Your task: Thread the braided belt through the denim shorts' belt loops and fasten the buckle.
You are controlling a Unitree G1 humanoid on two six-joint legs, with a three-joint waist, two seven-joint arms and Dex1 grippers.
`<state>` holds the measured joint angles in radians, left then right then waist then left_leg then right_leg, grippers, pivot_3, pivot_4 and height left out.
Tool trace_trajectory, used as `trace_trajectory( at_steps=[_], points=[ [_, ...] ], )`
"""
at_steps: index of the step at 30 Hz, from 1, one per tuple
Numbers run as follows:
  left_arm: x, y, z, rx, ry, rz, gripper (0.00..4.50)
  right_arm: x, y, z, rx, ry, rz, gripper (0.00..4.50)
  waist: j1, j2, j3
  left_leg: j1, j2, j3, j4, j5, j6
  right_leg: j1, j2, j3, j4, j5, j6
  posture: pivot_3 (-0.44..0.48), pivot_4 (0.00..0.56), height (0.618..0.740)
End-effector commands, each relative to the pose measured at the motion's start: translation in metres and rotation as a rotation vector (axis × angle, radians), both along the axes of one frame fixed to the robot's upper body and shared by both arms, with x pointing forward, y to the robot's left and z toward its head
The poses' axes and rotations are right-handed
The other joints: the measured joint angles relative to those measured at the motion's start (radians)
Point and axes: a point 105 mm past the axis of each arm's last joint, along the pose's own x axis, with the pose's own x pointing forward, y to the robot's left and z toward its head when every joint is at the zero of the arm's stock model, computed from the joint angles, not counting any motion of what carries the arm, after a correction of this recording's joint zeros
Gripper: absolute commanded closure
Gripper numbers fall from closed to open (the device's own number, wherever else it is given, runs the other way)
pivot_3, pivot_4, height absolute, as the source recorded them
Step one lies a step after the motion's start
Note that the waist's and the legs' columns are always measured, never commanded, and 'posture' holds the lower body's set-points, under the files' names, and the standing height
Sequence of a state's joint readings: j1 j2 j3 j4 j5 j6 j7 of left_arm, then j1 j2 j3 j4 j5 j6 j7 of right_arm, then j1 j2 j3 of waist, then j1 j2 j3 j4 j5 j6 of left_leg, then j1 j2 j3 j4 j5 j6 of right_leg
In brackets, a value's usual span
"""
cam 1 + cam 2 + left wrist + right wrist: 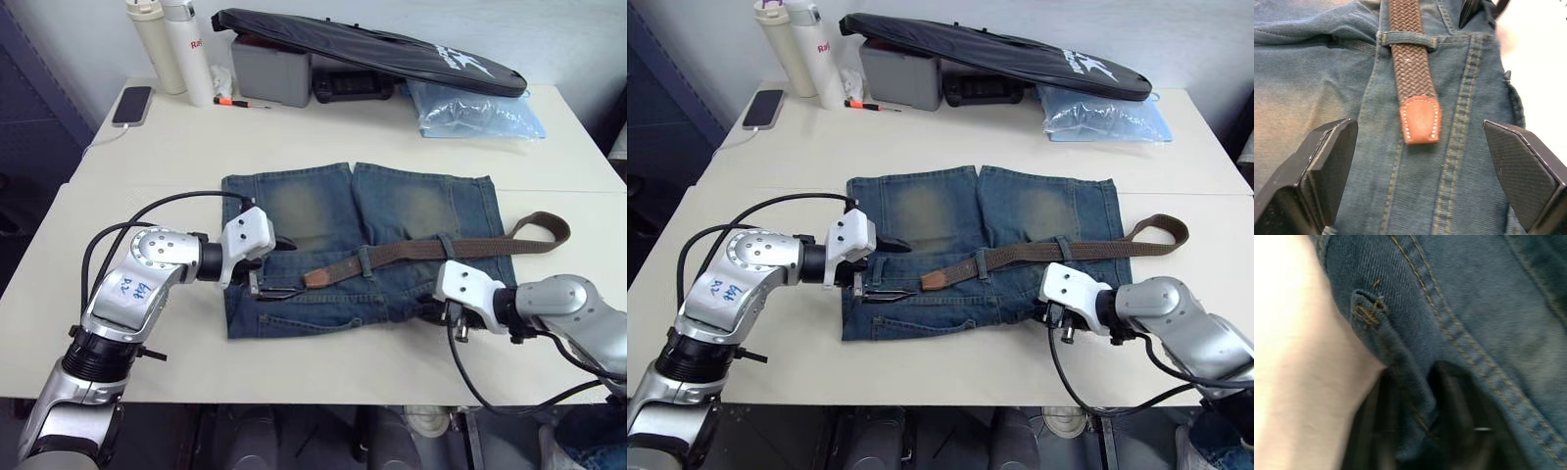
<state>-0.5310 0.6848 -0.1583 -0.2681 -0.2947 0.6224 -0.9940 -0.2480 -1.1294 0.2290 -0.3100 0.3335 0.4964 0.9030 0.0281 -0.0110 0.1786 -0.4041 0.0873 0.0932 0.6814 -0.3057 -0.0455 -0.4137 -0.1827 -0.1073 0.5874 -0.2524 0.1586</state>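
Left gripper (1420, 161) sits over the left half of the shorts (323, 211), fingers (1327, 161) wide apart, nothing between them but denim; dead ahead of it, in the wrist view, lies the tan leather tip (1420, 119) of the belt (421, 250), pointing straight back at the gripper. The belt's long axis runs left to right across the waistband, climbing slightly toward the right; it passes under one loop (364, 260) just past the tip, then another (447, 245) further right, then runs off the right edge of the shorts and curls back in a bend (544, 230) on the table (323, 127). The buckle I can't pick out from here.

Right gripper (1430, 401) is down at the lower right edge of the shorts; fingers closed on a fold of denim, looks like, gripping the fabric.

So the key line: the free tip lies just right of the left gripper, in line with its open fingers, well apart from the right one; left arm is clearly the nearer. My read: the left stays open and empty, while the right drags the shorts, belt and all, rightward and turns them.
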Motion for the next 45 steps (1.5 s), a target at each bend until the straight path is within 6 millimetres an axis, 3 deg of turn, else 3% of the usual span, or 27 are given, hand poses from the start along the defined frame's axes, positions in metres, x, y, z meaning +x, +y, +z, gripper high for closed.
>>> trace_trajectory(
  at_steps=[1,8,18,24,30,37,41,42,45],
  points=[
    [-0.006,-0.004,0.009,-0.034,-0.025,-0.012,0.00,0.011,-0.042,0.001,-0.109,-0.018,-0.107,4.47,0.001,0.000,0.000,0.000,0.000,0.000,0.000,0.000,0.000,0.000,0.000,0.000,0.000,0.000,0.000,0.000,0.150,0.739],
    [-0.008,-0.017,0.009,-0.059,-0.013,-0.038,0.00,0.020,-0.080,0.013,-0.205,-0.085,-0.147,4.47,0.005,0.000,0.000,0.000,0.000,0.000,0.001,0.000,0.000,0.001,0.000,0.000,0.000,0.000,0.000,0.000,0.150,0.739],
    [-0.009,-0.029,0.008,-0.068,-0.008,-0.076,0.00,0.023,-0.105,0.016,-0.267,-0.131,-0.196,4.47,0.003,0.000,0.000,0.000,0.000,0.000,0.001,0.000,0.000,0.001,0.000,0.000,0.000,0.000,0.000,0.000,0.150,0.739],
    [-0.007,-0.033,0.007,-0.069,-0.011,-0.088,0.00,0.038,-0.141,0.020,-0.290,-0.183,-0.441,4.47,0.003,0.000,0.000,0.000,0.000,0.000,0.002,0.000,0.000,0.001,0.000,0.000,0.000,0.001,0.001,0.000,0.150,0.739],
    [-0.005,-0.034,0.008,-0.076,-0.017,-0.082,0.00,0.042,-0.147,0.019,-0.234,-0.176,-0.576,4.47,-0.001,0.000,0.000,0.000,0.000,0.000,0.001,0.000,0.000,0.001,0.000,0.000,0.000,0.001,0.001,0.000,0.150,0.739],
    [-0.006,-0.033,0.006,-0.080,-0.015,-0.076,0.00,0.039,-0.128,0.020,-0.192,-0.145,-0.546,4.47,-0.001,0.000,0.000,0.001,0.000,0.000,0.001,0.000,0.000,0.001,0.000,0.000,0.000,0.001,0.001,0.000,0.150,0.739],
    [-0.006,-0.032,0.005,-0.079,-0.013,-0.073,0.00,0.029,-0.124,0.041,-0.208,-0.133,-0.453,2.72,-0.001,0.000,0.000,0.000,0.000,0.000,0.001,0.000,0.000,0.001,0.000,0.000,0.000,0.001,0.001,0.000,0.150,0.739],
    [-0.006,-0.032,0.005,-0.079,-0.013,-0.072,0.00,0.027,-0.125,0.050,-0.216,-0.136,-0.442,2.07,-0.002,0.000,0.000,0.000,0.000,0.000,0.001,0.000,0.000,0.001,0.000,0.000,0.000,0.001,0.001,0.000,0.150,0.739],
    [-0.004,-0.030,0.005,-0.077,-0.016,-0.070,0.00,0.017,-0.129,0.082,-0.203,-0.134,-0.421,0.92,-0.003,0.004,0.000,0.000,0.000,0.000,0.001,0.000,0.000,0.001,0.000,0.000,0.000,0.001,0.001,0.000,0.150,0.739]
  ],
)
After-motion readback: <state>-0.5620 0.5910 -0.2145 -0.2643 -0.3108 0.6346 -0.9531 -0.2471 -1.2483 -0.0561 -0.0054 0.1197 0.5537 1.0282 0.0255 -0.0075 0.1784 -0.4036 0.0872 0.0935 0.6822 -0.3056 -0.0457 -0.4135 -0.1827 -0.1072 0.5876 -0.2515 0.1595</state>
